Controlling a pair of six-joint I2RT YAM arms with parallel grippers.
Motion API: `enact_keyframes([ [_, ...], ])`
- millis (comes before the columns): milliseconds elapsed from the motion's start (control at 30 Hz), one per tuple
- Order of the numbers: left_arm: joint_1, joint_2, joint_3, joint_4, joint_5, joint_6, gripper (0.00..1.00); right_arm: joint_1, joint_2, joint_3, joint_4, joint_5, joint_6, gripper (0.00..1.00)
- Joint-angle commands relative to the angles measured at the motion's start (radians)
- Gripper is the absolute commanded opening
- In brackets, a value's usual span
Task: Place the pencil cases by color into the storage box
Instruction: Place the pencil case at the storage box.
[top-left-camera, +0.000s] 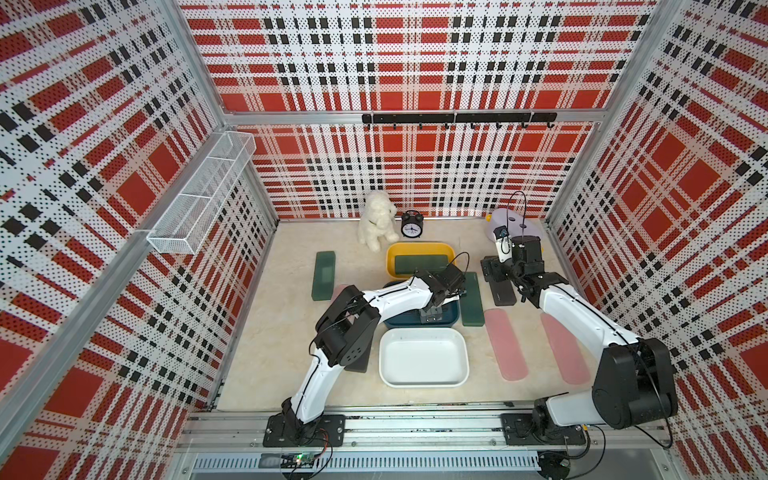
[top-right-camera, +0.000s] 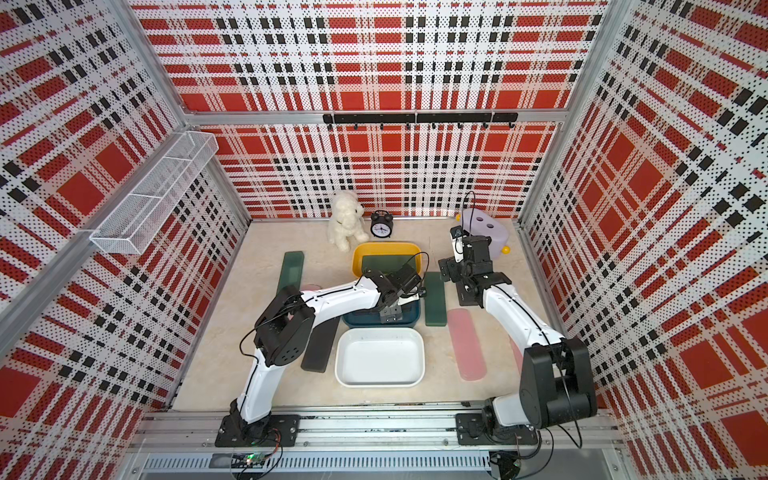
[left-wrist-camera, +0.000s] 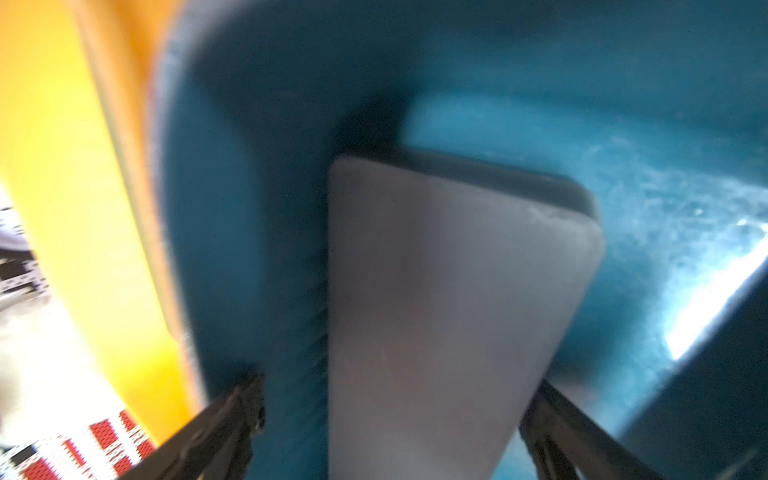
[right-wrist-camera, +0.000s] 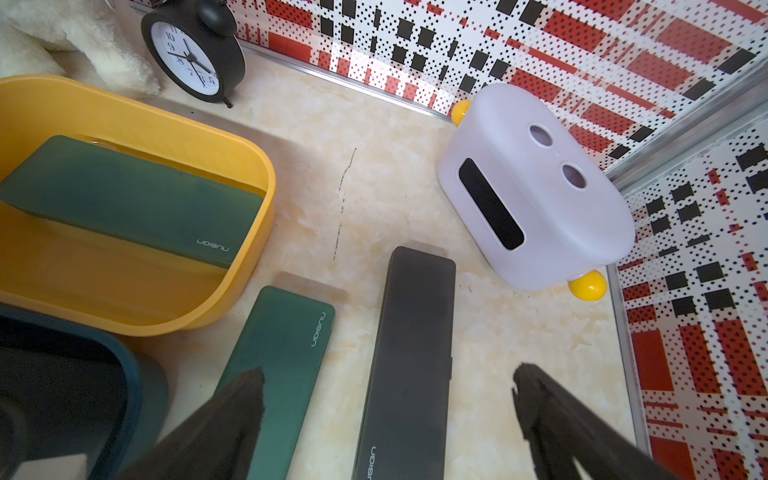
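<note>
two long, flat, rounded-corner pencil cases lie in tubs. a dark green case (top-left-camera: 422, 264) is in the yellow plastic tub (top-left-camera: 391, 258). a black case (left-wrist-camera: 449, 291), greyish in the left wrist view, lies tilted in the dark blue plastic tub (left-wrist-camera: 249, 208). the white plastic tub (top-left-camera: 383, 357) holds nothing, and the pale pink cases (top-left-camera: 505, 345) lie out on the cream marbled tabletop (top-left-camera: 291, 353).

the step in hand looks like the end of a drop into the blue tub. the left gripper (left-wrist-camera: 401, 381) hangs low inside it, fingers spread wide on either side of the black case and clamping nothing. whether a pad brushes the case's edge i cannot tell. its next move calls for a straight lift clear of the tub wall.

the right gripper (right-wrist-camera: 388, 372) hovers over a second black case (right-wrist-camera: 411, 353) on the tabletop, just beside a loose green case (right-wrist-camera: 282, 365). its fingers are spread wide, straddling the case without touching it. it needs to come down, pinch across the narrow width, then carry the case to the blue tub.
</note>
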Motion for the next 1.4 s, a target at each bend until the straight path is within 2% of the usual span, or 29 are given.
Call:
enact_keyframes([
  [0, -0.004, -0.069, 0.010, 0.011, -0.056, -0.016, 0.99, -0.010, -0.020, 0.011, 0.004, -0.007, 0.008, 1.00],
  [300, -0.010, -0.130, 0.017, -0.002, -0.099, -0.074, 0.99, -0.011, -0.050, -0.003, -0.013, 0.032, 0.008, 1.00],
  [467, -0.009, -0.188, -0.007, 0.000, -0.057, -0.083, 0.99, -0.032, -0.080, -0.019, -0.020, 0.035, 0.005, 1.00],
  [700, -0.004, -0.178, -0.027, 0.007, -0.038, -0.108, 0.99, -0.040, -0.099, -0.028, -0.040, 0.033, 0.002, 1.00],
  [833, 0.002, -0.234, -0.025, 0.042, -0.031, -0.140, 0.99, -0.061, -0.117, -0.020, -0.086, 0.064, -0.028, 1.00],
  [1167, 0.025, -0.451, -0.123, 0.228, -0.198, -0.259, 0.99, -0.251, -0.224, -0.018, -0.268, 0.045, -0.119, 1.00],
  [1367, 0.043, -0.578, -0.185, 0.353, -0.299, -0.341, 0.99, -0.297, -0.227, 0.045, -0.454, 0.029, -0.220, 1.00],
])
